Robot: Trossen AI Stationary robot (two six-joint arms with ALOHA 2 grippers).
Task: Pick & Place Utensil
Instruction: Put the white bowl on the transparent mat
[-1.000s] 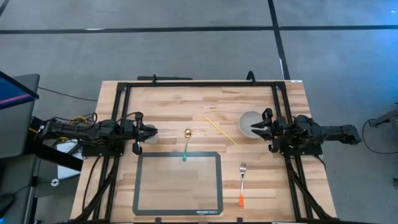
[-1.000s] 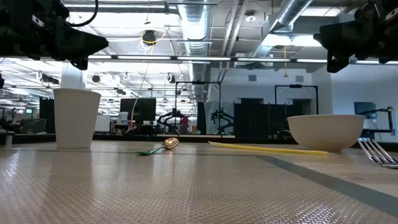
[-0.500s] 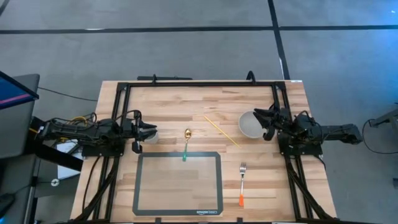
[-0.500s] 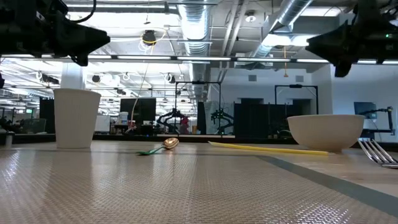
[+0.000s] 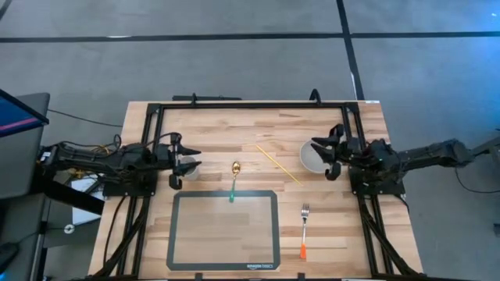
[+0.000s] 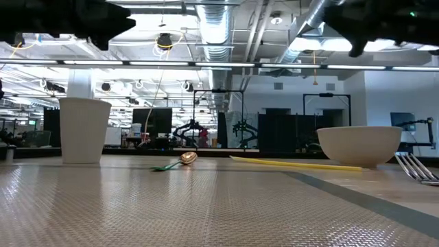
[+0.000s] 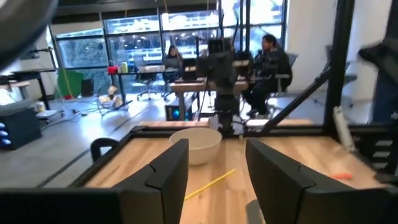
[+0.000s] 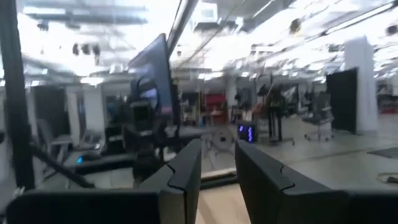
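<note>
A spoon with a gold bowl and a green handle lies with its bowl on the wood and its handle end across the far edge of the grey-framed mat. A fork with an orange handle lies to the right of the mat. A thin yellow stick lies slantwise between the spoon and the white bowl. My left gripper hovers open above the white cup, to the spoon's left. Above the bowl, my right gripper is also open. Neither holds anything.
A black metal frame runs along the table's far edge and down both sides under the arms. The spoon and the stick lie between the cup and the bowl. The left wrist view shows the bowl and the stick ahead, with people seated in the room beyond the table.
My left gripper has opened its fingers and risen a little above the cup. My right gripper has risen and moved toward the table's left, over the bowl. The utensils, cup and bowl have stayed where they were.
</note>
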